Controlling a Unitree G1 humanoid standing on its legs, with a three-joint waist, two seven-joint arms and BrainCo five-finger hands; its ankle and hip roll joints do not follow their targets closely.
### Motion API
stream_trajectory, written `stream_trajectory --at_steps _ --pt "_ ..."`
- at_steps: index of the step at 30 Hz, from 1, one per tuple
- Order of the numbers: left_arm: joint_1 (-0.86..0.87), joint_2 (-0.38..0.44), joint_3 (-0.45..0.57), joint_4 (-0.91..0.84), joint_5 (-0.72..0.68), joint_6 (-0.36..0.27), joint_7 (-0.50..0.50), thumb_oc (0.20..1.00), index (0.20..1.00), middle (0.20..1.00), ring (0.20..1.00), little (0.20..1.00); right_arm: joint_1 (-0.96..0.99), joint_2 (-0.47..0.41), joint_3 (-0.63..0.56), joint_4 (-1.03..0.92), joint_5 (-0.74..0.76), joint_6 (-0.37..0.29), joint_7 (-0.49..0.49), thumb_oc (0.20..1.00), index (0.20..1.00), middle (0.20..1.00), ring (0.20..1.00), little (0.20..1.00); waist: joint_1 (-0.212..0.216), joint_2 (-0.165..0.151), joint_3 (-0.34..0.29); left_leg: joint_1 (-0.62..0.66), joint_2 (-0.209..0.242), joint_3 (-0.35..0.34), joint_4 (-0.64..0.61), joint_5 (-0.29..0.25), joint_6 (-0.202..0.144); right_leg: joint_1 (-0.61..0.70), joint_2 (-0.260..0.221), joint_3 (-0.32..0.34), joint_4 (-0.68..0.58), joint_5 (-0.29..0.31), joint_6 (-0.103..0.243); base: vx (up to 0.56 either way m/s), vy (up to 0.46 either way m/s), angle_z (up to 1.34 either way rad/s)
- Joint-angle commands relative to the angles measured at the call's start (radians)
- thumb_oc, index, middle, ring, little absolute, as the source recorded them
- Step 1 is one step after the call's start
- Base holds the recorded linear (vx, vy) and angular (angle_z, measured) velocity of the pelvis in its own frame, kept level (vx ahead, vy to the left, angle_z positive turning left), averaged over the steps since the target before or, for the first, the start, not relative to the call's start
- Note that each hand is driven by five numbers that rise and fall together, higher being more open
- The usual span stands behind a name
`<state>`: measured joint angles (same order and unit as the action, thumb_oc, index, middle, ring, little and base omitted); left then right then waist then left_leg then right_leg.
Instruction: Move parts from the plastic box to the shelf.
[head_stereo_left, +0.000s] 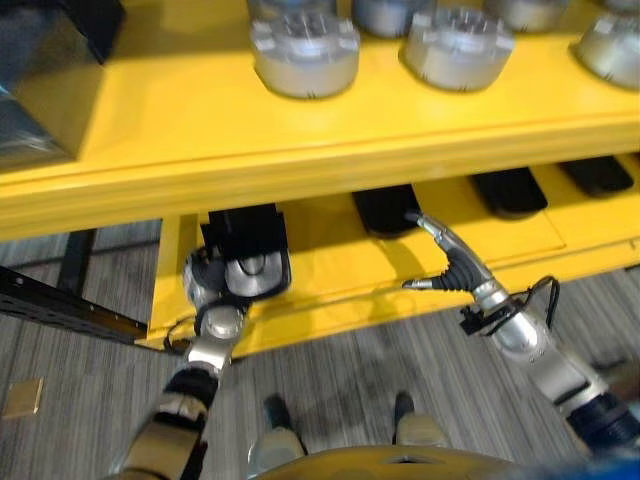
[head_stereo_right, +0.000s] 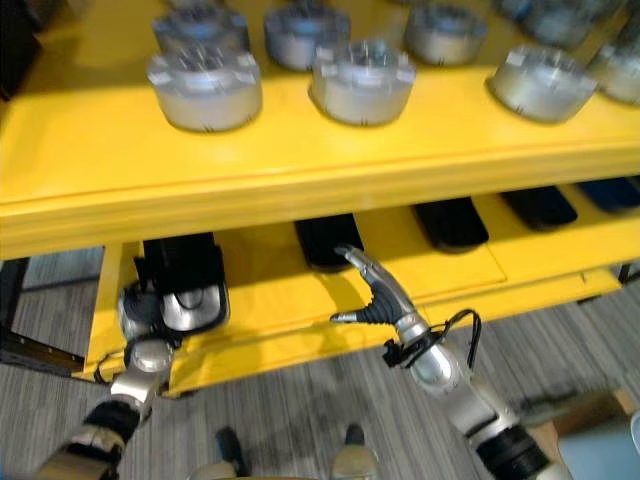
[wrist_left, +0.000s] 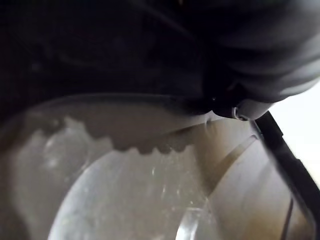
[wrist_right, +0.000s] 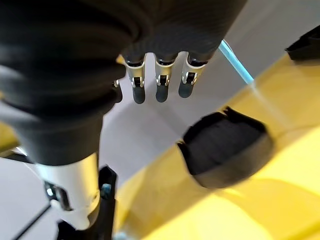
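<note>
Shelving in yellow (head_stereo_left: 180, 130) takes up most of what I see, an upper board (head_stereo_right: 90, 150) with a lower board (head_stereo_left: 330, 270) beneath it, standing on grey carpet (head_stereo_left: 90, 350). On the upper board sit round grey metal parts with notched rims, one (head_stereo_left: 305, 50) near the front edge, another (head_stereo_left: 457, 45) just beside it and more behind and off to my right. Along the back of the lower board lies a row of open black bins (head_stereo_left: 510, 190), well apart from each other. My left hand (head_stereo_left: 215, 285) is low at the left end of the lower board, its dark cover against an open black bin (head_stereo_left: 245, 235), with a rounded silver part (head_stereo_left: 252, 268) right at the hand; I cannot tell whether my fingers are wrapped round it, since my left wrist view gives me a pale curved surface (wrist_left: 140, 200) very close up under the dark cover and nothing of the fingers. My right hand (head_stereo_left: 455, 270) reaches in over the front of the lower board, fingers (wrist_right: 161, 90) straight and side by side, thumb set apart, holding nothing. Their tips are near one black bin (wrist_right: 227, 155), which rests on the yellow board, not touching it.
</note>
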<state>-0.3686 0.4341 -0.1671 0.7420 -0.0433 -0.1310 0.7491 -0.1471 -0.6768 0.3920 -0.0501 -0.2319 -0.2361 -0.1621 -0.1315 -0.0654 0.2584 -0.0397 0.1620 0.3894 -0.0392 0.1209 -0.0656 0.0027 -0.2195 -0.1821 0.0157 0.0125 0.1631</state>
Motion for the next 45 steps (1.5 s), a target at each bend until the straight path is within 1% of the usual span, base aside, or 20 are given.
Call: stream_trajectory --at_steps 1,2,7,8,11,16,18,19,25,26,29,33,40,41,45 --pt "-0.129 0.061 0.011 0.052 0.045 -0.036 0.043 0.2 0.2 0.2 0.2 0.2 -0.068 -0.047 0.006 -0.037 0.006 -0.027 -0.046 1.0 1.0 1.0 1.0 1.0 -0.014 0.004 0.029 -0.016 0.045 -0.048 0.111 -0.052 -0.017 -0.069 0.037 0.033 0.105 -0.001 -0.02 -0.16 0.081 -0.11" --pt "-0.163 0.091 0.003 0.069 0.048 -0.029 0.041 0.2 0.2 0.2 0.2 0.2 -0.088 -0.066 0.008 -0.03 0.016 -0.031 -0.052 1.0 1.0 1.0 1.0 1.0 -0.021 0.003 0.047 -0.03 0.047 -0.046 0.117 -0.051 -0.018 -0.088 0.037 0.04 0.11 0.0 -0.02 -0.15 0.074 -0.12" --pt "-0.263 0.164 -0.032 0.121 0.083 -0.009 0.046 0.2 0.2 0.2 0.2 0.2 -0.162 -0.113 0.019 -0.025 0.05 -0.027 -0.049 1.0 1.0 1.0 1.0 1.0 -0.035 -0.003 0.097 -0.08 0.055 -0.046 0.142 -0.051 -0.028 -0.14 0.039 0.058 0.124 0.001 -0.024 -0.12 0.061 -0.07" --pt "-0.28 0.178 -0.041 0.125 0.095 0.003 0.047 0.2 0.2 0.2 0.2 0.2 -0.174 -0.121 0.02 -0.025 0.054 -0.027 -0.046 1.0 1.0 1.0 1.0 1.0 -0.038 -0.003 0.105 -0.088 0.055 -0.046 0.146 -0.051 -0.029 -0.149 0.039 0.06 0.126 0.002 -0.025 -0.07 0.059 -0.04" --pt "-0.32 0.209 -0.055 0.139 0.072 0.019 0.052 0.2 0.2 0.2 0.2 0.2 -0.203 -0.139 0.024 -0.03 0.066 -0.016 -0.045 1.0 1.0 1.0 1.0 1.0 -0.041 -0.002 0.129 -0.119 0.054 -0.052 0.162 -0.052 -0.03 -0.183 0.036 0.064 0.141 0.002 -0.026 -0.07 0.055 -0.03" --pt "-0.366 0.237 -0.052 0.163 0.048 0.035 0.058 0.2 0.2 0.2 0.2 0.2 -0.229 -0.152 0.029 -0.026 0.076 -0.009 -0.052 1.0 1.0 1.0 1.0 1.0 -0.044 -0.007 0.153 -0.155 0.051 -0.059 0.183 -0.056 -0.029 -0.222 0.034 0.069 0.161 0.002 -0.026 -0.06 0.035 -0.01" --pt "-0.388 0.243 -0.045 0.175 -0.001 0.045 0.062 0.2 0.2 0.2 0.2 0.2 -0.24 -0.155 0.03 -0.028 0.079 0.0 -0.055 1.0 1.0 1.0 1.0 1.0 -0.046 -0.008 0.164 -0.173 0.047 -0.064 0.193 -0.057 -0.029 -0.244 0.033 0.071 0.175 0.0 -0.027 -0.05 0.036 0.01" --pt "-0.4 0.245 -0.034 0.179 -0.023 0.061 0.068 0.2 0.2 0.2 0.2 0.2 -0.244 -0.156 0.029 -0.034 0.08 0.008 -0.054 1.0 1.0 1.0 1.0 1.0 -0.046 -0.009 0.171 -0.182 0.045 -0.067 0.198 -0.059 -0.028 -0.253 0.032 0.072 0.181 -0.001 -0.026 -0.04 0.021 0.0" --pt "-0.424 0.253 -0.012 0.203 -0.026 0.09 0.089 0.2 0.2 0.2 0.2 0.2 -0.256 -0.152 0.026 -0.043 0.082 0.024 -0.053 1.0 1.0 1.0 1.0 1.0 -0.046 -0.016 0.185 -0.199 0.042 -0.073 0.206 -0.061 -0.029 -0.272 0.033 0.075 0.191 -0.002 -0.024 -0.01 0.001 0.0" --pt "-0.441 0.265 -0.009 0.22 -0.031 0.108 0.092 0.2 0.2 0.2 0.2 0.2 -0.258 -0.148 0.023 -0.051 0.081 0.033 -0.051 1.0 1.0 1.0 1.0 1.0 -0.047 -0.019 0.191 -0.207 0.039 -0.077 0.207 -0.062 -0.027 -0.282 0.037 0.079 0.196 -0.003 -0.024 -0.03 -0.01 -0.01" --pt "-0.439 0.273 -0.001 0.23 -0.045 0.117 0.078 0.2 0.2 0.2 0.2 0.2 -0.249 -0.142 0.019 -0.06 0.08 0.037 -0.052 1.0 1.0 1.0 1.0 1.0 -0.045 -0.022 0.193 -0.209 0.037 -0.077 0.208 -0.066 -0.024 -0.286 0.039 0.08 0.198 -0.004 -0.023 -0.03 -0.034 0.01" --pt "-0.385 0.249 0.008 0.213 -0.028 0.131 0.08 0.2 0.2 0.2 0.2 0.2 -0.217 -0.132 0.008 -0.069 0.071 0.029 -0.057 1.0 1.0 1.0 1.0 1.0 -0.039 -0.024 0.195 -0.199 0.032 -0.08 0.201 -0.068 -0.021 -0.277 0.041 0.077 0.196 -0.005 -0.023 -0.01 -0.039 0.01" --pt "-0.336 0.208 0.01 0.242 -0.012 0.113 0.058 0.2 0.2 0.2 0.2 0.2 -0.227 -0.114 0.034 -0.033 0.065 0.015 -0.069 1.0 1.0 1.0 1.0 1.0 -0.029 -0.022 0.186 -0.183 0.031 -0.085 0.193 -0.066 -0.021 -0.255 0.043 0.068 0.193 -0.01 -0.027 0.0 -0.026 0.01" --pt "-0.32 0.186 0.0 0.256 0.009 0.098 0.046 0.2 0.2 0.2 0.2 0.2 -0.232 -0.11 0.047 -0.023 0.063 0.011 -0.076 1.0 1.0 1.0 1.0 1.0 -0.026 -0.018 0.18 -0.173 0.031 -0.088 0.187 -0.063 -0.021 -0.243 0.044 0.062 0.194 -0.015 -0.031 0.0 -0.041 0.01" --pt "-0.301 0.168 -0.022 0.263 0.054 0.095 0.045 0.2 0.2 0.2 0.2 0.2 -0.243 -0.102 0.064 -0.003 0.053 0.012 -0.077 1.0 1.0 1.0 1.0 1.0 -0.022 -0.008 0.172 -0.157 0.029 -0.09 0.176 -0.059 -0.021 -0.227 0.042 0.055 0.192 -0.019 -0.034 0.0 -0.011 0.0"
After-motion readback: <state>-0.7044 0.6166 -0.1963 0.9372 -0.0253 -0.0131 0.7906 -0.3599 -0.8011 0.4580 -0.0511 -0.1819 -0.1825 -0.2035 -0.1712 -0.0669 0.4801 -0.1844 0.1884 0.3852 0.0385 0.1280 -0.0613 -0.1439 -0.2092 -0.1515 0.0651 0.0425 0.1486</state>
